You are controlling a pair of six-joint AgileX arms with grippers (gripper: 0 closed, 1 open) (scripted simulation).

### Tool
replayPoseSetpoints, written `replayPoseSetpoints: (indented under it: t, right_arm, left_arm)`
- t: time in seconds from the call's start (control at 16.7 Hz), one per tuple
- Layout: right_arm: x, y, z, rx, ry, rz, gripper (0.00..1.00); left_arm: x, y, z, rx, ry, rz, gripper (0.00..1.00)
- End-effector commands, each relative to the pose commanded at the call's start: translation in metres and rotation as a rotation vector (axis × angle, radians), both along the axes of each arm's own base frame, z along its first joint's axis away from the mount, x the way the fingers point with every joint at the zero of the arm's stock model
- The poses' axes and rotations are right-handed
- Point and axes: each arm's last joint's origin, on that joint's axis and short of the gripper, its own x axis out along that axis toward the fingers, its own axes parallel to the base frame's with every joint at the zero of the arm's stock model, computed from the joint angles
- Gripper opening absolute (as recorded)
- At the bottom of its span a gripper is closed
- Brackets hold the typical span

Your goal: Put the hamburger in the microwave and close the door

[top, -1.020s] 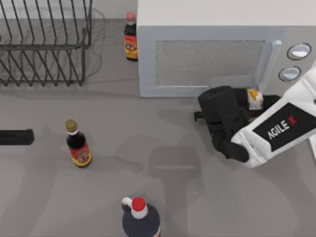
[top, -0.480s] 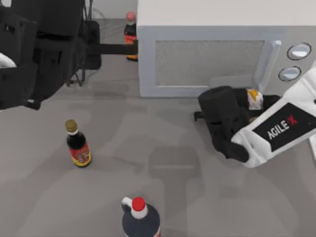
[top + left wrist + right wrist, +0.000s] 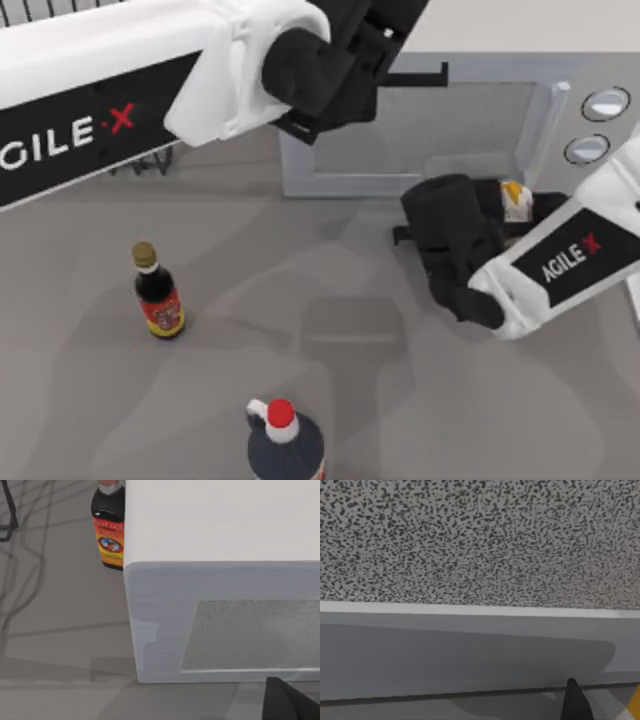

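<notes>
Door-opening step in hand. Microwave door shut; left gripper above it well left of bar handle, finger spread unclear. Right gripper pinching hamburger before door. Next: hook handle, swing door open.

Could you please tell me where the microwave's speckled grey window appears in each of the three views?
Top view: the speckled grey window sits in the white-grey microwave's door, upper middle, partly under the left arm.
Left wrist view: its corner shows in the pale door, past the dark sauce bottle.
Right wrist view: it spans the picture, close up.
Shared landmark: the pale grey door frame under the window.
</notes>
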Motion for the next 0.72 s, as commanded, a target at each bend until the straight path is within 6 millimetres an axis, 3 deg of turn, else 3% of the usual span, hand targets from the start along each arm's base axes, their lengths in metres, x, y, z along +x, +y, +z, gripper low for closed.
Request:
replayPoseSetpoints:
  t: [0.3, 0.72]
  right_arm:
    - [0.000, 0.000, 0.000, 0.000, 0.000, 0.000, 1.00]
    - [0.000, 0.000, 0.000, 0.000, 0.000, 0.000, 1.00]
  left_arm:
    - [0.014, -0.031, -0.029, 0.018, 0.072, 0.020, 0.00]
    - [0.016, -0.029, -0.032, 0.016, 0.072, 0.027, 0.00]
